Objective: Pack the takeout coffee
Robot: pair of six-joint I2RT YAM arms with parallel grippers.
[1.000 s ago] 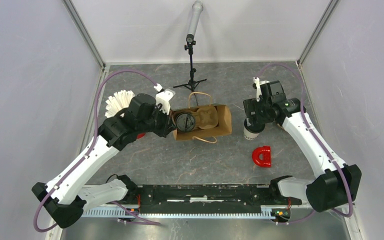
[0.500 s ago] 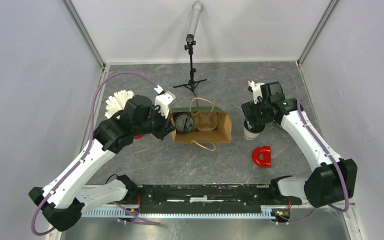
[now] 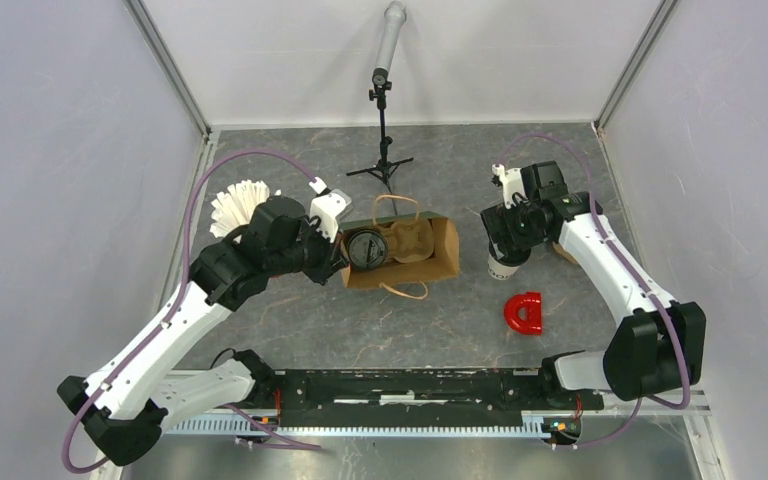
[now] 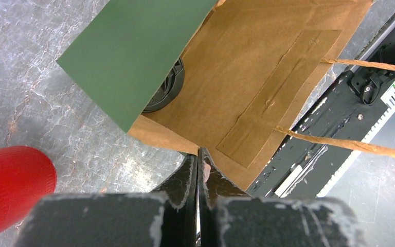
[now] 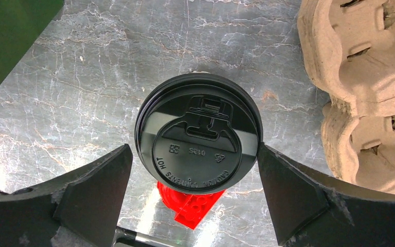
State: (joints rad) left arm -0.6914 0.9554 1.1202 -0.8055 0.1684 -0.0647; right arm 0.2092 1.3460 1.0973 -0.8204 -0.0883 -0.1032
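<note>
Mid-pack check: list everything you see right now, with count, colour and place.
coffee cups: two, cream with black lids; one inside the bag, one on the table right of it.
paper bag: one, green outside, brown inside; table centre.
cup carriers: two, brown moulded cardboard; one inside the bag, one beside the free cup.
red cup: one, holding white sticks; left of the bag.
U-shaped piece: one, red; near the free cup.
microphone stand: one, black; far centre.
table: grey marbled.
left end effector: black; shut on the bag's rim.
right end effector: black; open, straddling the free cup.
</note>
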